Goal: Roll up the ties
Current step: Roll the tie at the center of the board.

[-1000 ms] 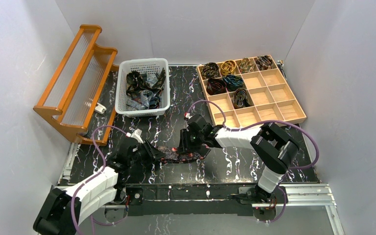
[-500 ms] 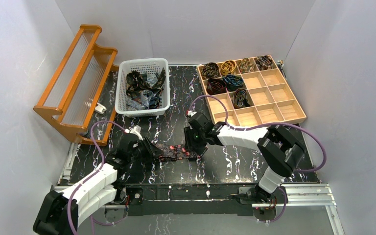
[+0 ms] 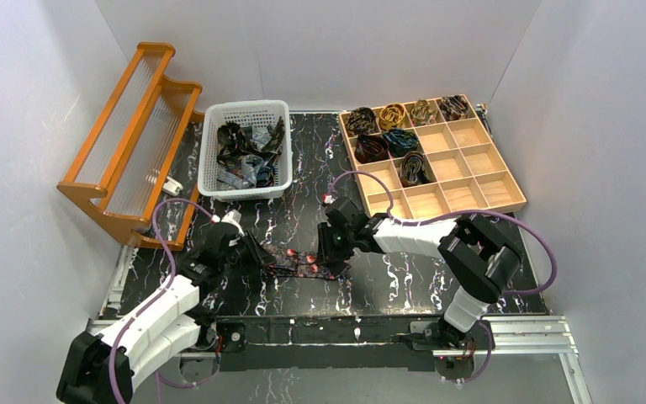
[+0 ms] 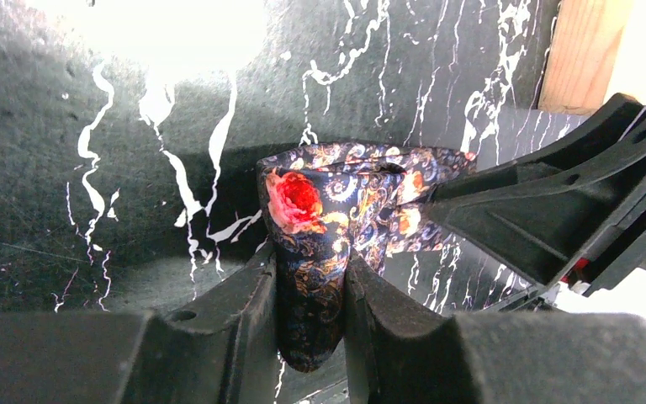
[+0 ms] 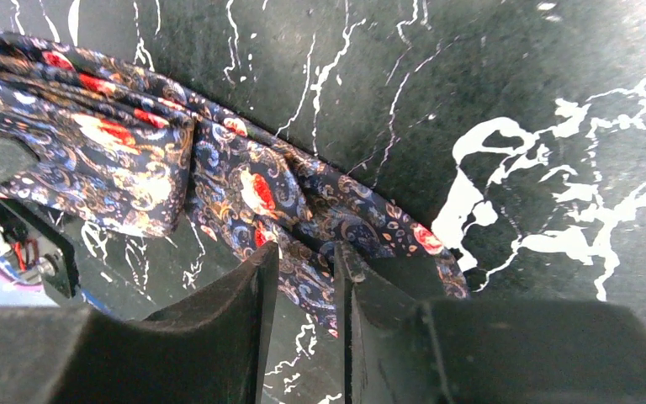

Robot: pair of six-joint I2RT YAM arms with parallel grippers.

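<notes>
Only up close, left end effector (image 4: 311, 271) clamped on tie (image 4: 324, 195), right end effector (image 5: 304, 254) astride it — grip unclear

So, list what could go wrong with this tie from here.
1. The right gripper is still part open astride the tie, so the fabric could slip out when pulled.
2. The left gripper clamps a bunched fold, so the roll may come out loose or crooked.
</notes>
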